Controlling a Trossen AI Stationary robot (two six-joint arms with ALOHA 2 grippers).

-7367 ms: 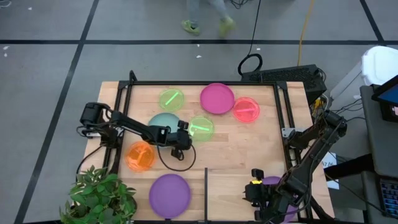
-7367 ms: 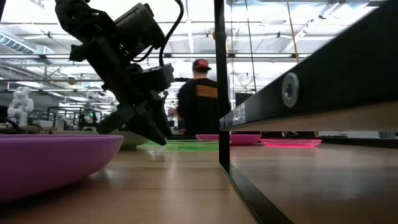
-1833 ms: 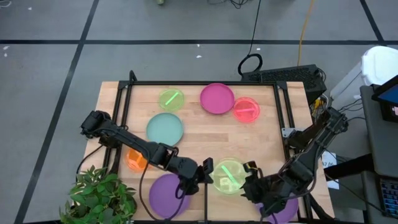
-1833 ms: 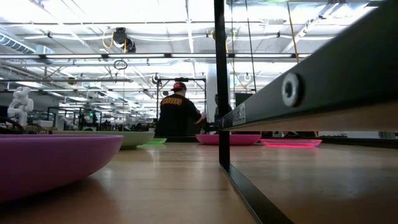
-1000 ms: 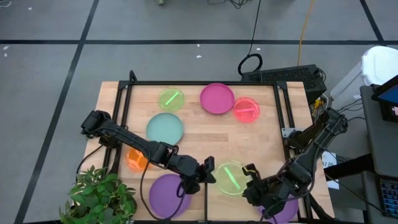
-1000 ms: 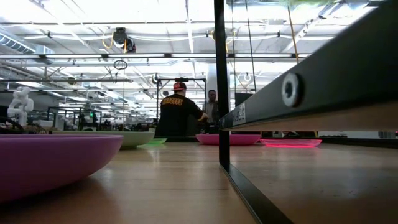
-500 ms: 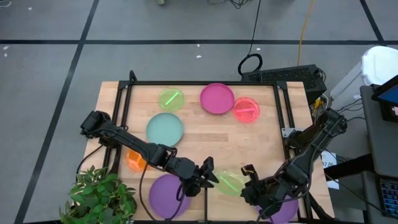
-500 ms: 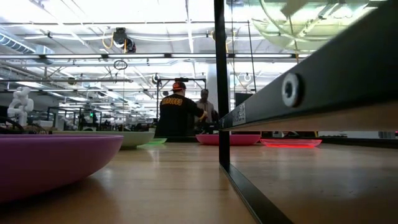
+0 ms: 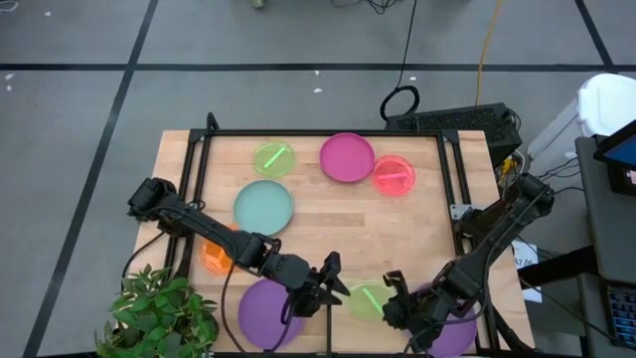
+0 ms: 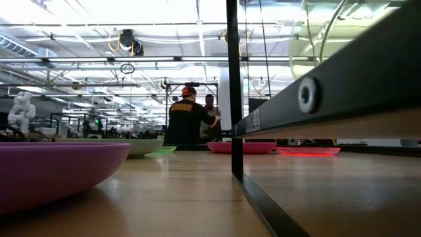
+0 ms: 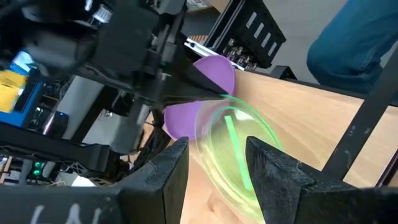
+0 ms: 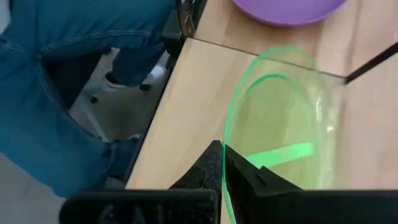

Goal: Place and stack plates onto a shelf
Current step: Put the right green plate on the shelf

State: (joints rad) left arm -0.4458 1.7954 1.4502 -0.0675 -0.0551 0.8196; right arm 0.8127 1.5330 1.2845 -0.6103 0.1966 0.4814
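A translucent green plate (image 9: 366, 295) hangs tilted over the shelf (image 9: 358, 333), just right of the black divider bar (image 9: 329, 313). My right gripper (image 9: 390, 296) is shut on it. My left gripper (image 9: 338, 275) is open at the plate's left rim. The low view shows the plate (image 10: 322, 33) steeply tipped, high up. One purple plate (image 9: 266, 313) lies flat left of the bar. Another (image 9: 459, 333) lies under my right arm. My left gripper: I cannot tell whether its open fingers (image 11: 273, 177) touch the plate's rim. My right gripper pinches the green plate's right rim (image 12: 233, 146) between its two shut fingers. It comes slanting down from the table's right. The plate stands out beyond the fingers, steeply tilted and clear of the shelf.
Teal (image 9: 263, 206), green (image 9: 275, 157), magenta (image 9: 347, 157) and red-pink (image 9: 395, 176) plates lie flat on the far half of the table. An orange one (image 9: 214, 257) lies under my left arm. A person in blue trousers (image 12: 68, 93) sits at the near edge. A plant (image 9: 164, 313) sits at the near left corner.
My left gripper has opened and let go of the green plate's left rim, staying beside it. My right gripper has sunk with the plate, a little toward the near edge. The plate has tipped from nearly flat to steeply tilted.
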